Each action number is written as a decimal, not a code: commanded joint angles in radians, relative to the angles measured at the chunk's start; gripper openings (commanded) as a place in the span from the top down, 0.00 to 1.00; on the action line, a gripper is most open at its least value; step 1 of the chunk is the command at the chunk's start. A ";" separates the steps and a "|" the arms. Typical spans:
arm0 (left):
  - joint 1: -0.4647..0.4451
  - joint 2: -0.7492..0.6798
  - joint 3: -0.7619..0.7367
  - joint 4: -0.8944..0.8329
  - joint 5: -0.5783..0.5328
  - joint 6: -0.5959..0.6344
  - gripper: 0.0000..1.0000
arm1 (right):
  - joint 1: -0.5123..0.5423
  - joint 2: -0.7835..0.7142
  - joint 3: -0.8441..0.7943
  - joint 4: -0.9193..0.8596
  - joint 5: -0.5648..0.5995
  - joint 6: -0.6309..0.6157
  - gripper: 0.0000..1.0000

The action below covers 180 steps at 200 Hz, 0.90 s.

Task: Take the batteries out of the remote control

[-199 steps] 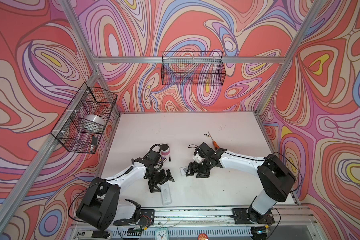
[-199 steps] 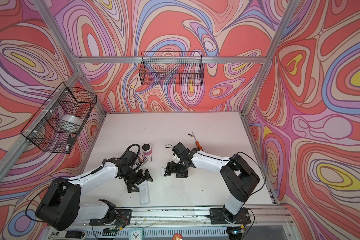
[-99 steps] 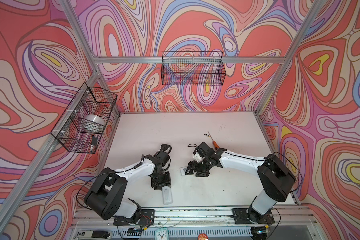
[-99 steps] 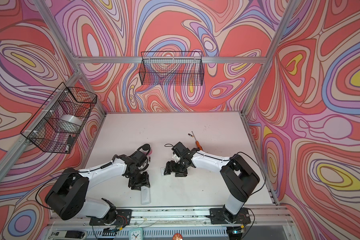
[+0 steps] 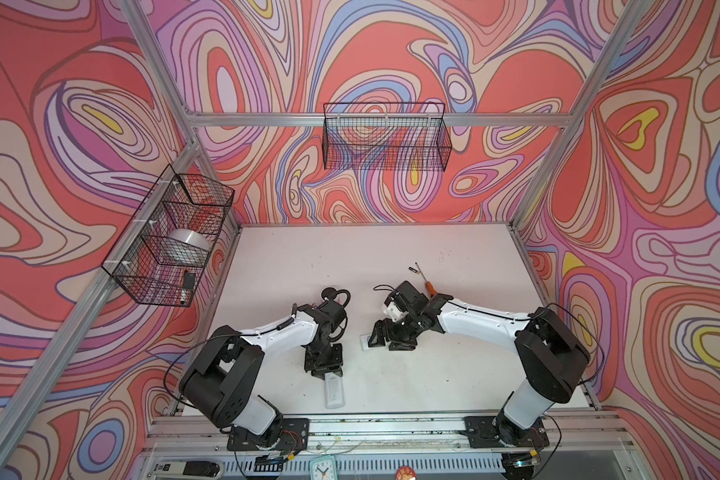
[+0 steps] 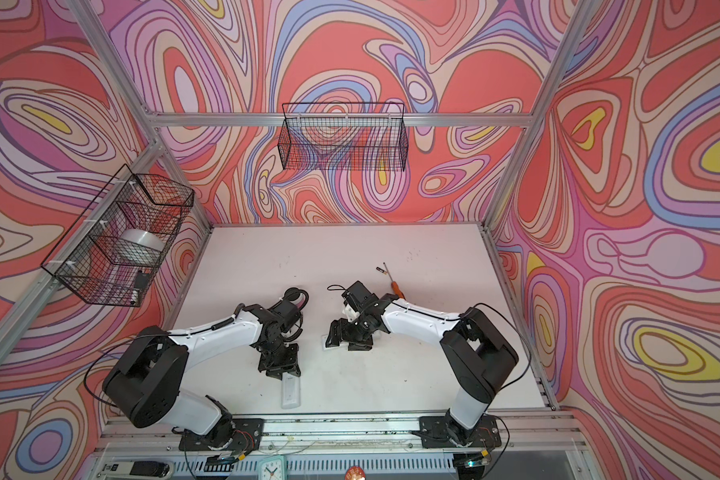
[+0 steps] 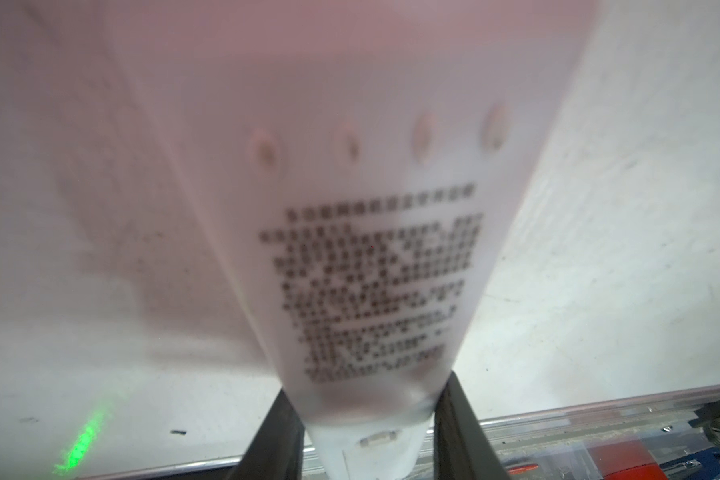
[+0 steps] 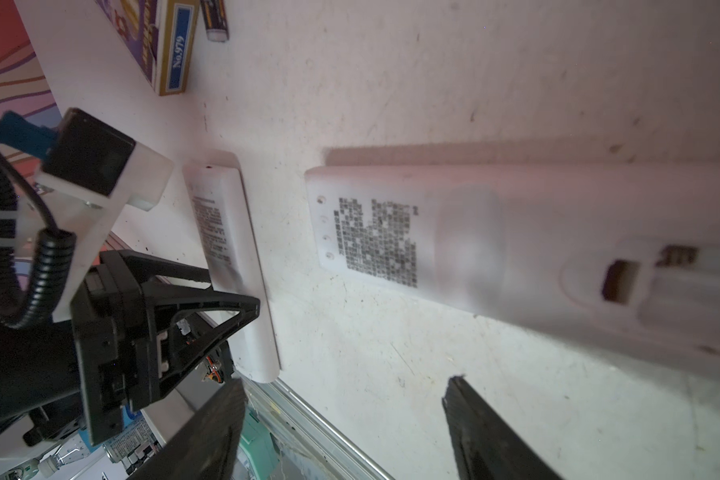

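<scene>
Remote (image 5: 335, 392) between left jaws; screwdriver (image 5: 429, 286) well apart.

The front remote (image 5: 334, 390) lies on the table (image 5: 350, 257), left of the other remote (image 5: 365, 341); the screwdriver (image 5: 428, 284) lies behind both.

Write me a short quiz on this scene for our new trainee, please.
1. True or false: the right gripper is clamped on the orange-handled screwdriver.
2. What does the left gripper grip? A) the screwdriver B) the front remote C) nothing
3. How many white remotes lie on the table?

Key
1. False: its jaws stand open with only table between them, and the screwdriver lies apart, farther back.
2. B: its fingers press both sides of that remote's middle.
3. Two: the front remote and the second remote, which lies at the right gripper.
</scene>
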 commanded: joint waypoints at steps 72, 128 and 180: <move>-0.017 -0.062 0.156 -0.010 0.006 0.100 0.69 | 0.003 -0.052 0.071 0.021 -0.015 -0.009 0.21; -0.017 -0.072 0.229 0.017 0.116 0.069 0.70 | -0.001 -0.078 0.098 0.064 -0.028 0.028 0.21; -0.017 -0.106 0.254 0.101 0.206 -0.029 0.69 | -0.008 -0.074 0.130 0.062 0.010 0.047 0.22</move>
